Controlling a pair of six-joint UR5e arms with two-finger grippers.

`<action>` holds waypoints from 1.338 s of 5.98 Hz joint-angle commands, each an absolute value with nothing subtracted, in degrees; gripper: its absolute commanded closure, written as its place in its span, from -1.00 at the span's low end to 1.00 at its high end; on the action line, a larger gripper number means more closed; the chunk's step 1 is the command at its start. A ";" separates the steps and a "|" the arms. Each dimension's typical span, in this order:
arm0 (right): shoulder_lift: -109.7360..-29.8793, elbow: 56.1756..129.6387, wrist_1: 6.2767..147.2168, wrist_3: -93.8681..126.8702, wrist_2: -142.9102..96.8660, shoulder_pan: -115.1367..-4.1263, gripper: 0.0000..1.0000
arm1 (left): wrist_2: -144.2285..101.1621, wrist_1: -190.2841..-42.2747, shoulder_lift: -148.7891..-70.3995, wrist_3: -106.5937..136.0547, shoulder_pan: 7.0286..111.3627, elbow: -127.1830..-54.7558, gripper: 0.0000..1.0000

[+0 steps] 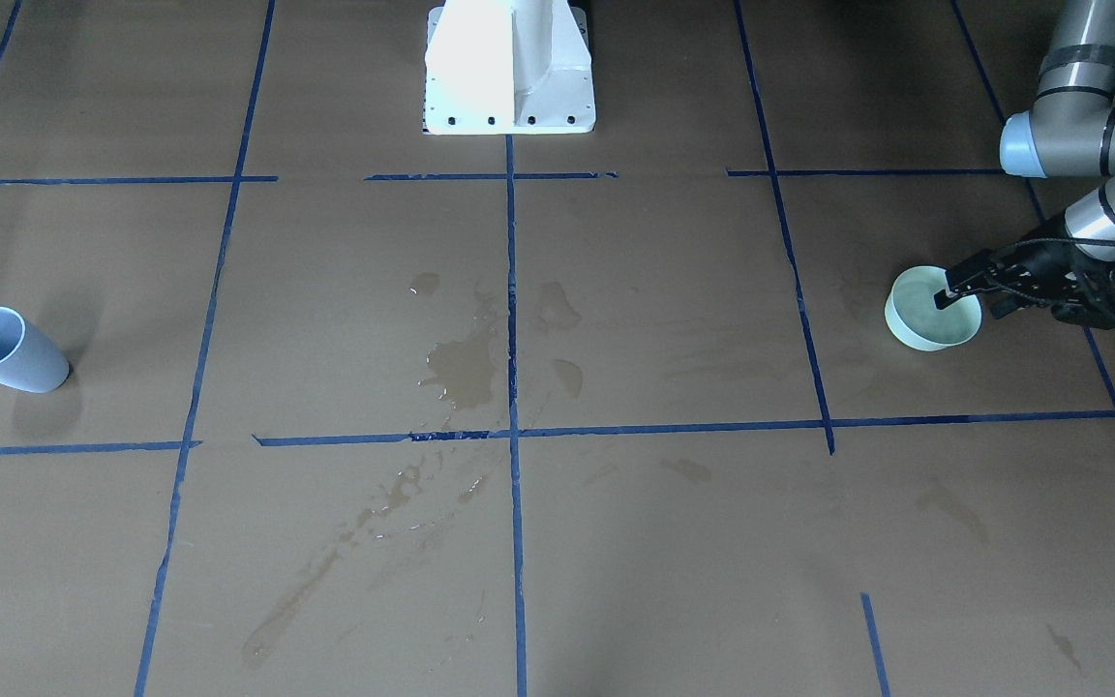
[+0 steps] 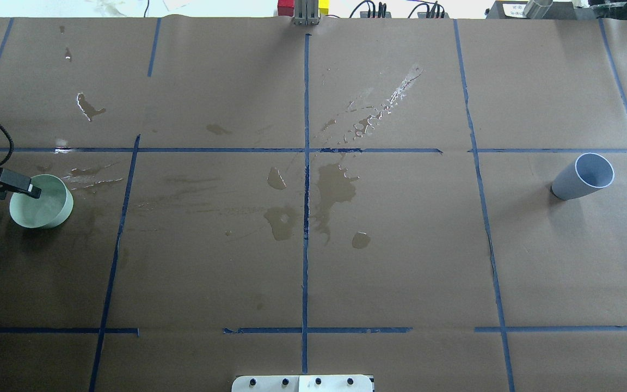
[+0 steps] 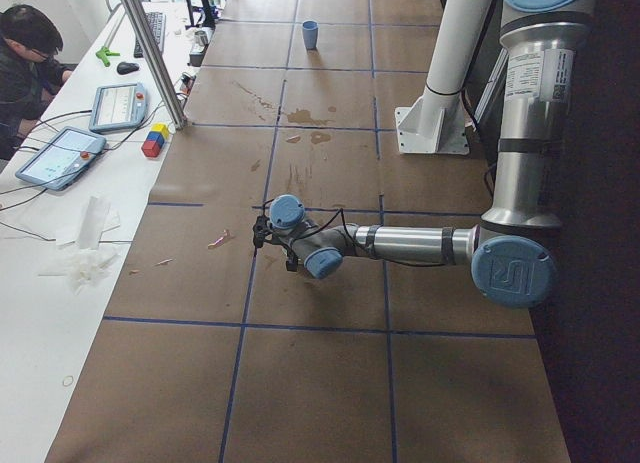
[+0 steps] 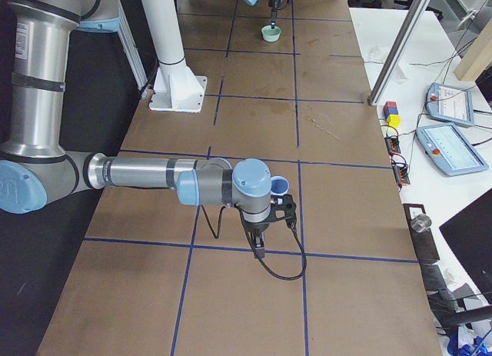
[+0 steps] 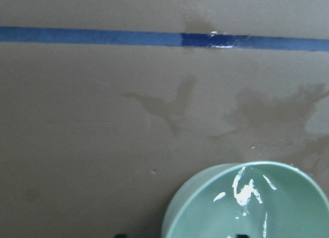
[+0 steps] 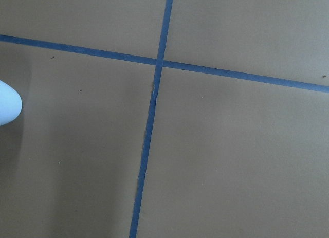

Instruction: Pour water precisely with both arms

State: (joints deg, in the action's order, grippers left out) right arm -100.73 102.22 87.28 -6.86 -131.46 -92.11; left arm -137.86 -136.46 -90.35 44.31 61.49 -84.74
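Note:
A pale green bowl (image 1: 925, 319) (image 2: 41, 202) stands at the table's end on my left side. It holds clear, glossy water (image 5: 257, 207). My left gripper (image 1: 972, 302) is at the bowl's rim. Its jaws are apart, one black finger (image 2: 18, 186) reaching over the rim and the other outside the wall. A light blue cup (image 1: 6, 350) (image 2: 583, 177) stands upright at the opposite end. My right gripper (image 4: 260, 244) hangs close beside that cup (image 4: 280, 185); only the side view shows it, and it is open.
Wet stains and puddles (image 2: 335, 185) mark the brown paper around the middle, crossed by blue tape lines. The white pedestal (image 1: 509, 68) stands at my base. A person (image 3: 25, 63) sits beyond the far edge, beside tablets and a metal post (image 3: 150, 53).

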 commanded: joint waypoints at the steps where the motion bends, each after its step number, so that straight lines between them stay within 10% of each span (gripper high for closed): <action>1: -100.72 102.22 87.28 -6.86 -131.57 -92.11 -1.00 | -138.16 -131.88 -89.91 34.88 66.41 -85.69 -1.00; 8: -100.64 102.22 87.62 -6.42 -132.01 -92.02 -0.99 | -136.67 -82.41 -89.91 -5.80 92.34 -96.49 -1.00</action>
State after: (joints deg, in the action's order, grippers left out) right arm -100.70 102.22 87.45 -6.53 -131.96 -92.04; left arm -136.75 -87.37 -90.09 -5.38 89.10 -95.83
